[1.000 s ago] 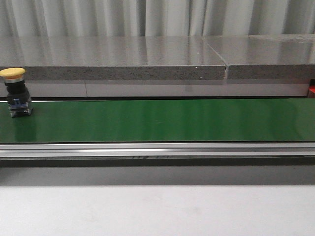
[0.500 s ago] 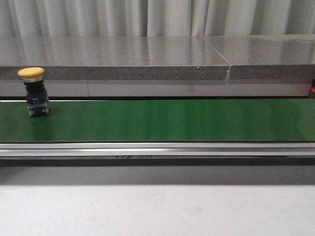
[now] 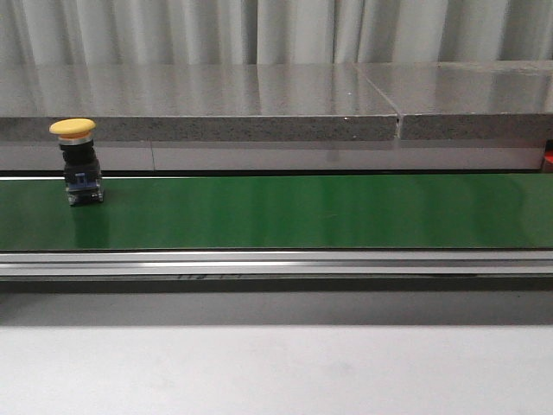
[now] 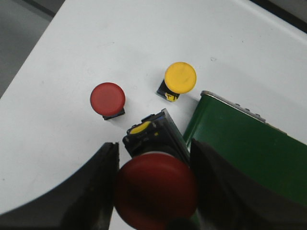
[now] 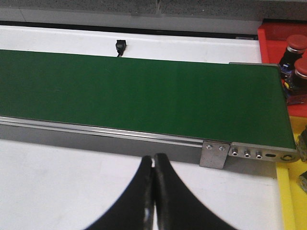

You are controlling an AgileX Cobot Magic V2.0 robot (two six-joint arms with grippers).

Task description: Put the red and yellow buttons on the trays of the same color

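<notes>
A yellow button (image 3: pixel 76 162) with a black and blue base stands upright on the green belt (image 3: pixel 302 212) at its left end in the front view. My left gripper (image 4: pixel 156 165) is shut on a red button (image 4: pixel 157 191), held above the belt's end (image 4: pixel 240 153). Under it on the white table stand another red button (image 4: pixel 107 99) and a yellow button (image 4: pixel 179 79). My right gripper (image 5: pixel 153 160) is shut and empty, over the white table in front of the belt (image 5: pixel 144 96). A red tray (image 5: pixel 283 38) with red buttons (image 5: pixel 295 48) and a yellow tray (image 5: pixel 293 191) show at the belt's far end.
A grey stone ledge (image 3: pixel 259 99) runs behind the belt, with curtains beyond. The belt has an aluminium side rail (image 3: pixel 276 262) and a metal bracket (image 5: pixel 214 153). A small black sensor (image 5: pixel 120 46) sits on the table behind the belt.
The yellow button on the belt has travelled to the right from the left edge of the front view.
</notes>
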